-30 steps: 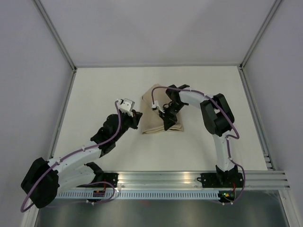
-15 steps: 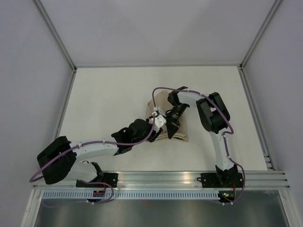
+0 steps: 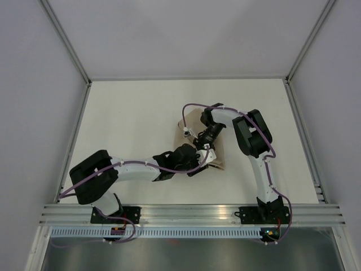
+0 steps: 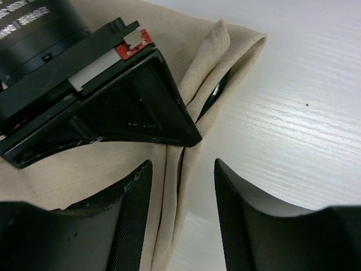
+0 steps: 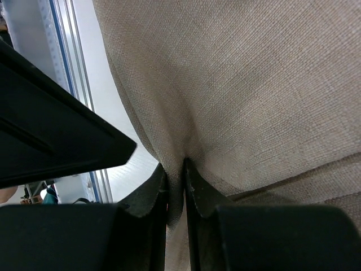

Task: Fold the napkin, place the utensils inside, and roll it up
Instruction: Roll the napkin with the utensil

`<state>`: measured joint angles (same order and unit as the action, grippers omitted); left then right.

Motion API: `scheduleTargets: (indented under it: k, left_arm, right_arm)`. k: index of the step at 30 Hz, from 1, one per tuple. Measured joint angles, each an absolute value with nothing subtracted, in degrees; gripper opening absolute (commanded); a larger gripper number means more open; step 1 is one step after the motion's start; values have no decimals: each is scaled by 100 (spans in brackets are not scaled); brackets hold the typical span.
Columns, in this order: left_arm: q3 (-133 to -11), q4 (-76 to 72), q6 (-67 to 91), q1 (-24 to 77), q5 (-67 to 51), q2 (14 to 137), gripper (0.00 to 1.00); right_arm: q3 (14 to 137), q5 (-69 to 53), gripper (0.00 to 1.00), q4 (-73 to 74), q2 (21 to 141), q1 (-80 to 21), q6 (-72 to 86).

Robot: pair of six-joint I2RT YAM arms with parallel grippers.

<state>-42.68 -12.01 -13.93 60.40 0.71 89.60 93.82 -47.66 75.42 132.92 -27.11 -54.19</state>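
Napkin (image 5: 254,84) lies folded on the white surface (image 4: 293,130); right end effector (image 5: 176,175) pinches a fold of it tight, left end effector (image 4: 183,192) stands parted over its edge.

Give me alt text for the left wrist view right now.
The left gripper, open, straddles the folded edge of the tan napkin on the white table. The right gripper reaches in from the upper left, its tip on that same edge.
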Motion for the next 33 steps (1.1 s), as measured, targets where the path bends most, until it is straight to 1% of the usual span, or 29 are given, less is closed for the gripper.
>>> scheduleTargets:
  k: [5, 9, 17, 29, 32, 33]
  left_arm:
    - [-4386, -1186, -1577, 6171, 200, 9369, 55]
    - [-4381, -1264, -1743, 6267, 602, 9596, 55]
    - [-4300, -1605, -2091, 6366, 1343, 9620, 55]
    - [-4462, -1376, -2161, 6394, 1144, 9854, 53]
    - [-4600, -1382, -2161, 6399, 1111, 9985, 46]
    - [-4641, -1369, -2161, 6399, 1087, 10025, 39]
  right_arm:
    - [9397, -4790, 1, 7566, 13314, -2698, -5413]
    - [9408, -4792, 1, 7579, 13325, -2696, -5411]
    - [9441, -4810, 0, 7614, 13367, -2683, -5374]
    - [9472, -4810, 0, 7675, 13399, -2681, -5367]
    - [9472, -4807, 0, 7675, 13402, -2681, -5367]
    - [9472, -4810, 0, 7675, 13402, -2681, -5365]
